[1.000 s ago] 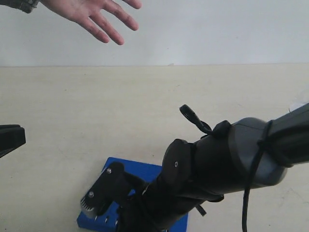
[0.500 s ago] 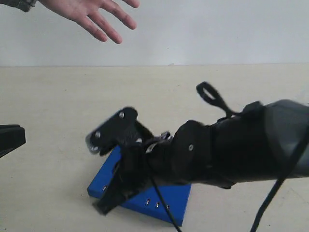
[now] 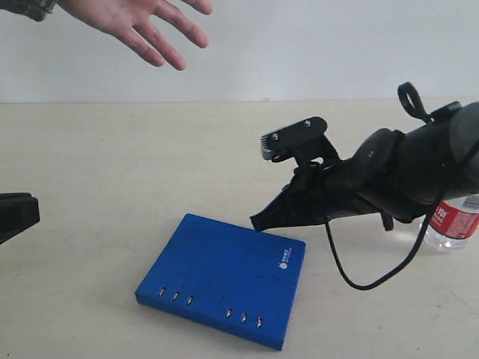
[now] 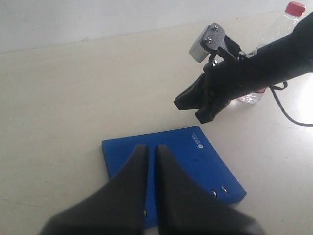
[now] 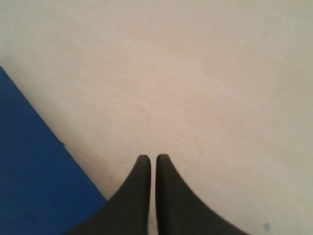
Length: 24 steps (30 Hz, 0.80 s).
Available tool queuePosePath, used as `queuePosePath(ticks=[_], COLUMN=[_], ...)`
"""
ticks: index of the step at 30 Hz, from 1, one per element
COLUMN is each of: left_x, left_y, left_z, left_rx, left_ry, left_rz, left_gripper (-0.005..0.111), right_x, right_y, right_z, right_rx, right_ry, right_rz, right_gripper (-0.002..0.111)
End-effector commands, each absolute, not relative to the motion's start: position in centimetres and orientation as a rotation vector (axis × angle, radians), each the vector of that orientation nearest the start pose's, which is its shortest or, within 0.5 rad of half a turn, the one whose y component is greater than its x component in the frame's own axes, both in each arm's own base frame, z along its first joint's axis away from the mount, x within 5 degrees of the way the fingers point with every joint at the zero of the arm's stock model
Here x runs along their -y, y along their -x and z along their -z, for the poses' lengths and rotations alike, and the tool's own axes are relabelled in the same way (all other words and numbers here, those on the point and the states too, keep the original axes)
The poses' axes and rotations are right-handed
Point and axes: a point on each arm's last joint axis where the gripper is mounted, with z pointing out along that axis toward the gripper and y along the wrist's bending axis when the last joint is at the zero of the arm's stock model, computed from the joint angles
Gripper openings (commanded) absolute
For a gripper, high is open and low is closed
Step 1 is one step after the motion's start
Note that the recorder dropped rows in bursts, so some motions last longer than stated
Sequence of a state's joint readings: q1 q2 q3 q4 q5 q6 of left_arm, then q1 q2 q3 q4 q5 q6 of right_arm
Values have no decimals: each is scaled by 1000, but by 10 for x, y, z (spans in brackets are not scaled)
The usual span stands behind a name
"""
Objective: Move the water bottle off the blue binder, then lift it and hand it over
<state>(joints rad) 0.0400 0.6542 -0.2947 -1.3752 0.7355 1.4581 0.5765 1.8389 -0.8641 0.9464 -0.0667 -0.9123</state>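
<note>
Blue binder (image 3: pixel 224 273) lying flat at lower centre. Water bottle (image 3: pixel 451 223) off it, at right edge. Right gripper (image 3: pixel 258 222) pinched closed, empty, near binder's far edge. Left gripper (image 4: pixel 151 149) closed too, empty.

The right arm (image 3: pixel 408 168) is bulky, rounded, matte black, with a thin black cable (image 3: pixel 359 287) and a grey bracket (image 3: pixel 293 139) bearing silver screws (image 3: pixel 305 123). The left gripper (image 4: pixel 151 147) and right gripper (image 5: pixel 153 157) have black, tapered fingers (image 5: pixel 139 196).

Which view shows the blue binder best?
The exterior view: nearly the whole blue binder shows there, with its white logo and its spine slots. In the left wrist view the shut left gripper hides part of its cover. The right wrist view catches only one plain blue part of it.
</note>
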Motion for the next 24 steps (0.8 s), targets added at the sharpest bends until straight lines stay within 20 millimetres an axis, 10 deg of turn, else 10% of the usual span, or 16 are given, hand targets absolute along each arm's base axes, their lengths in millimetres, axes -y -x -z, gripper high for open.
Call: queuePosePath(ticks=[1, 24], left_x=[56, 49], left_y=[-111, -166], left_z=[-248, -176], left_rx=[-1888, -2333], left_ry=[-526, -175], left_rz=[622, 710], left_gripper=[4, 4], right_x=[-173, -192], right_y=[-294, -237], right_z=[-112, -111], right_rx=[-2464, -2581], right_ry=[736, 1365], right_rz=[-243, -858], right_gripper=[0, 0])
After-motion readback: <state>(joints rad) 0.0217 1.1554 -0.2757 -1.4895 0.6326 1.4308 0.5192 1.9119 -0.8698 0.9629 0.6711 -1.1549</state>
